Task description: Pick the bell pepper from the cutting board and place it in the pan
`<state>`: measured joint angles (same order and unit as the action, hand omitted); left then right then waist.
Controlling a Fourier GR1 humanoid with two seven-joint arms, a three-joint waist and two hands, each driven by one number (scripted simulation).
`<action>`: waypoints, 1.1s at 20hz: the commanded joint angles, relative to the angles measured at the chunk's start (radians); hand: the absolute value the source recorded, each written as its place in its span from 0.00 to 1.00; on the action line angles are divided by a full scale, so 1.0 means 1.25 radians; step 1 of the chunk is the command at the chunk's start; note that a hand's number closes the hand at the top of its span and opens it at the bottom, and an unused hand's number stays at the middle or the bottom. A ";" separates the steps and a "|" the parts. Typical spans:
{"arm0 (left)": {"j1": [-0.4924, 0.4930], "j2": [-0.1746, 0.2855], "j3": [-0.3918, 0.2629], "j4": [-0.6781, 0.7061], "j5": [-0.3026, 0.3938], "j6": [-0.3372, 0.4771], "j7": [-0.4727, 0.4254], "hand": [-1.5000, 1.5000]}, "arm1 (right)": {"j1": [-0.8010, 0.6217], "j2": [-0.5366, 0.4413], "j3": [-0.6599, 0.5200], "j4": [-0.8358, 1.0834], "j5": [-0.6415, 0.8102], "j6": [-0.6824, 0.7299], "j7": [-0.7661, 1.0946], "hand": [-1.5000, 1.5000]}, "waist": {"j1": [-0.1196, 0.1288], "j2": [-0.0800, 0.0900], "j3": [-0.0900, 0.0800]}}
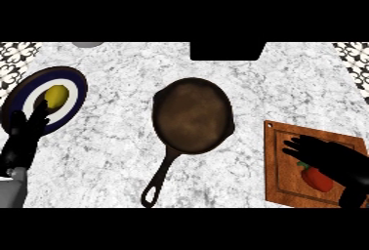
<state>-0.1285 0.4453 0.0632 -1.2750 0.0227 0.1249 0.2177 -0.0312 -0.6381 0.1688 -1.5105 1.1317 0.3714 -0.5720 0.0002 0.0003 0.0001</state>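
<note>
Speckled white stone counter (108, 156) spans the frame. Centre: dark round iron pan (193, 114). Lower right: brown wooden cutting board (284, 188); the right hand (333, 157), fingers spread straight, overlaps the red bell pepper (317, 179) lying there. Left hand (22, 141) rests open, left edge.

- Bell pepper (317, 180): red and glossy with a green stem at its far end. It lies on the cutting board, to the right of the pan and nearer the view's lower edge. The right hand (328, 156) covers its upper part.
- Cutting board (284, 188): reddish-brown wood, rectangular, with a small hole in one far corner. It lies flat on the bench (108, 146), slightly skewed, just right of the pan.
- Pan (193, 114): dark, round cast-iron skillet, upright, its long handle ending in a loop.
</note>
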 commanded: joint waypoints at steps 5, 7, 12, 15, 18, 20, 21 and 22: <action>-0.009 -0.051 -0.007 -0.049 -0.051 0.007 0.060 0.50 | 0.027 0.050 -0.012 0.065 0.074 -0.069 -0.013 0.00 | -0.001 -0.001 0.000; 0.024 -0.051 0.013 0.006 -0.046 0.000 -0.022 0.50 | -0.074 0.052 0.008 0.137 0.095 -0.093 -0.065 1.00 | 0.005 0.001 0.000; -0.001 -0.039 0.033 -0.030 -0.048 -0.025 0.033 0.50 | 0.007 0.073 -0.014 0.093 0.132 -0.222 -0.068 1.00 | -0.001 0.000 0.000; -0.024 -0.081 0.015 0.026 -0.082 -0.007 -0.006 0.50 | -0.061 0.098 -0.040 0.197 0.134 -0.251 -0.095 1.00 | -0.001 0.001 0.000; 0.026 -0.029 0.066 -0.061 -0.048 -0.054 0.052 0.50 | -0.036 0.065 -0.085 0.168 0.094 -0.227 -0.149 1.00 | 0.001 -0.001 0.000; 0.045 -0.090 0.015 -0.095 -0.084 0.000 0.046 0.50 | -0.040 0.118 -0.078 0.090 0.095 -0.110 -0.016 1.00 | -0.001 -0.002 0.000; 0.016 -0.032 0.062 -0.026 -0.048 -0.056 0.015 0.50 | -0.027 0.135 -0.116 0.119 0.074 -0.117 0.022 1.00 | -0.007 -0.001 -0.001; 0.019 -0.052 0.045 -0.063 -0.066 -0.022 0.039 0.50 | -0.005 0.159 -0.135 0.109 0.077 -0.095 0.097 1.00 | -0.014 -0.004 -0.001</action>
<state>-0.1011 0.3751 0.1110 -1.3434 -0.0591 0.0939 0.2591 -0.0725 -0.5011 0.0614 -1.3553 1.2486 0.1833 -0.6093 -0.0044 -0.0023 -0.0014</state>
